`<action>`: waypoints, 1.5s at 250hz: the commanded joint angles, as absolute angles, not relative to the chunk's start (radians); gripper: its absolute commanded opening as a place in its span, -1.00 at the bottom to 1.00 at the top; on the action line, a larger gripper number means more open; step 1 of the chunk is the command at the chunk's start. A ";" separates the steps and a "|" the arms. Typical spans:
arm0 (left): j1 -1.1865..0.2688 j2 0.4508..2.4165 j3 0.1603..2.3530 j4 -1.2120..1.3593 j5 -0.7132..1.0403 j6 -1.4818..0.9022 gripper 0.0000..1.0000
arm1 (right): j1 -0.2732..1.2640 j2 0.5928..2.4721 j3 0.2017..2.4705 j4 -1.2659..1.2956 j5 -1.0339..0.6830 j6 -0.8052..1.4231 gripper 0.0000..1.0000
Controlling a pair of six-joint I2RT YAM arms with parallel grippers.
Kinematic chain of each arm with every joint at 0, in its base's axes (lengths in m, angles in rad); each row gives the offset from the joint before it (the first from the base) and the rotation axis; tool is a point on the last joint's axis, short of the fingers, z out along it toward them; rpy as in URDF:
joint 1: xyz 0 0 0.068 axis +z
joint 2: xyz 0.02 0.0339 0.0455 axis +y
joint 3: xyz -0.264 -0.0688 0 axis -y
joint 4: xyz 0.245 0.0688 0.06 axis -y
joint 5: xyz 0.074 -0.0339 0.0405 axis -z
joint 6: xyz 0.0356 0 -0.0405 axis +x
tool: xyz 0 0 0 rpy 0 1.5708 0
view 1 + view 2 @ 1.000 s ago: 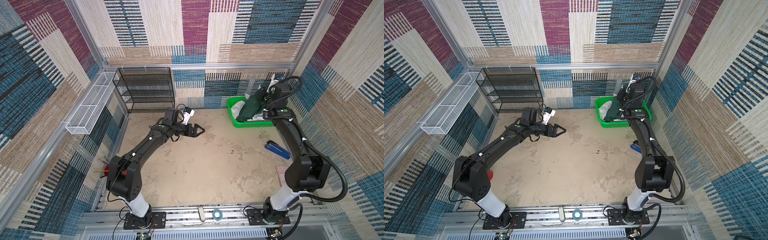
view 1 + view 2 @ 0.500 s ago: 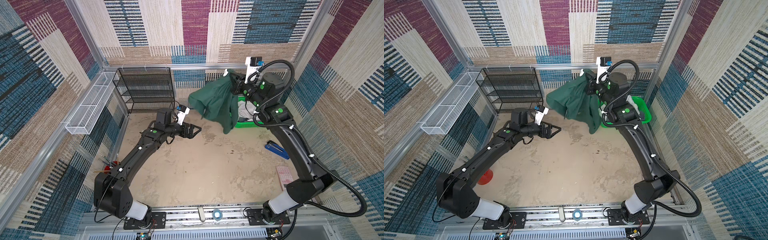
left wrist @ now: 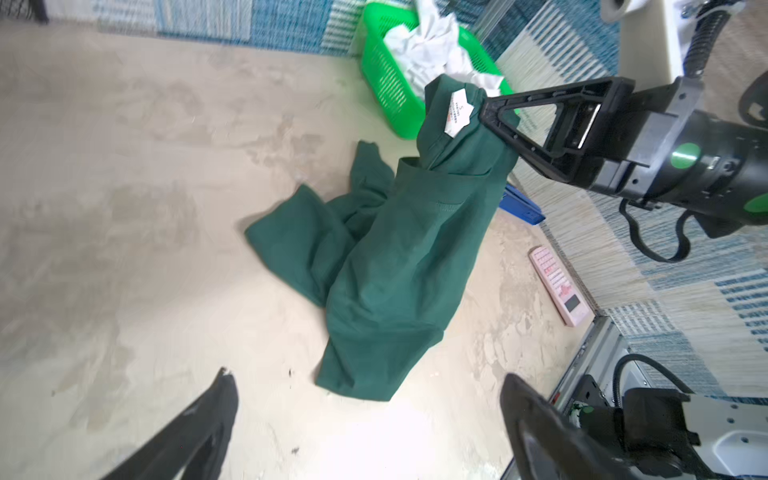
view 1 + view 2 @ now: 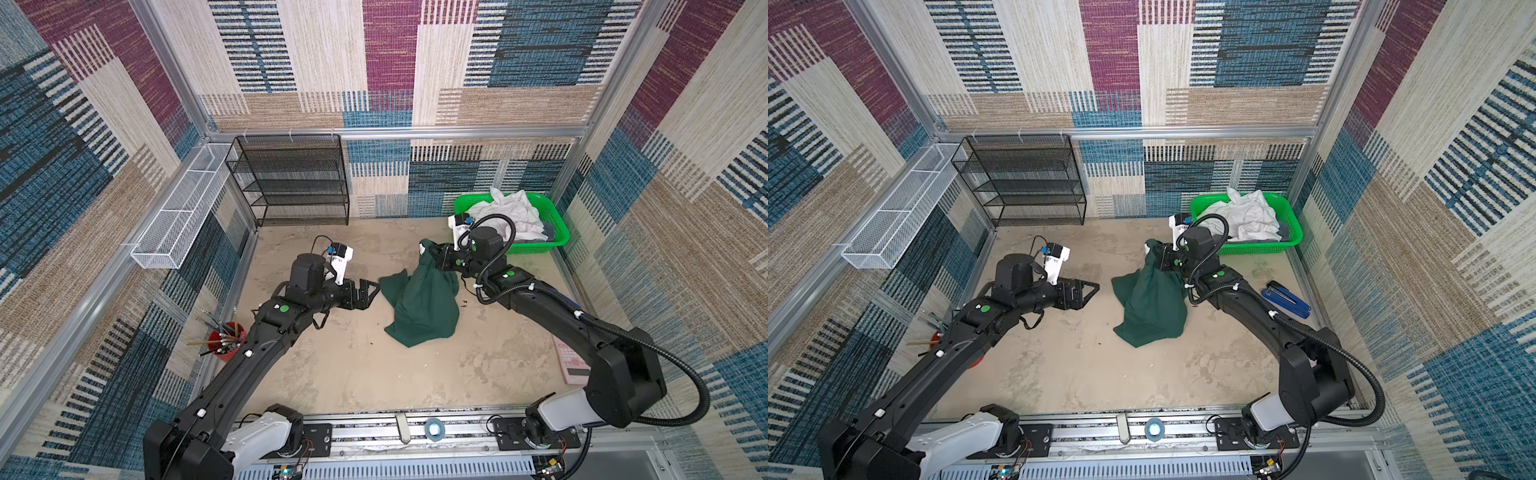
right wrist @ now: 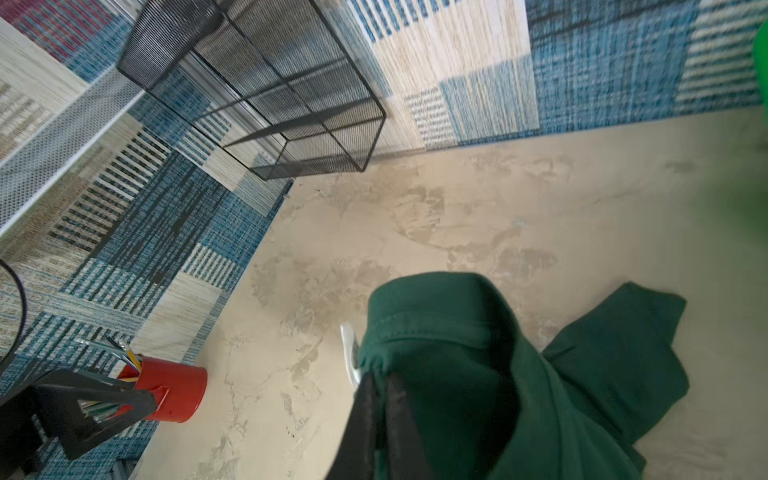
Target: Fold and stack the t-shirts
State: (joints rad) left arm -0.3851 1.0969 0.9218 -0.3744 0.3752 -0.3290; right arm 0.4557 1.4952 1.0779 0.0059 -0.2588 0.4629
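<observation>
**Near zone.** A pink calculator lies at the right edge of the table, well apart from the work. A red cup of pens stands on the left, beside the left arm.

**Centre zone.** The dark green t-shirt hangs by its collar. Its lower half is crumpled on the table and one sleeve trails to the left. The left gripper hovers just left of that sleeve, with its fingers spread wide and holding nothing. The right gripper is above the heap, its fingers pressed together on the collar beside the white size label.

**Far zone.** The white t-shirts lie piled in the green basket at far right. A black mesh rack stands at far left and plays no part.

**Step in hand (judgement).** The first shirt is being laid out. No fold has begun and no stack exists.

**Next move (judgement).** The left gripper must close on a second point, either the trailing sleeve or a shoulder. Both arms can then draw the cloth taut and lower it flat. The fabric is limp, so a one-point hold leaves it bunched. Pinching several layers at once would trap a crease.
</observation>
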 commanded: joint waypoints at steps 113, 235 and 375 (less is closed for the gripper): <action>-0.630 1.586 0.935 -0.352 0.264 -0.457 0.30 | 0.397 1.325 0.966 -0.236 0.050 0.421 0.76; -0.664 1.745 1.012 -0.352 0.231 -0.455 -0.71 | 0.374 1.100 0.658 -0.279 -0.057 0.501 0.73; -0.663 1.244 1.385 -0.550 -0.029 -0.441 -1.00 | 0.380 1.117 0.523 -0.038 -0.261 0.508 0.62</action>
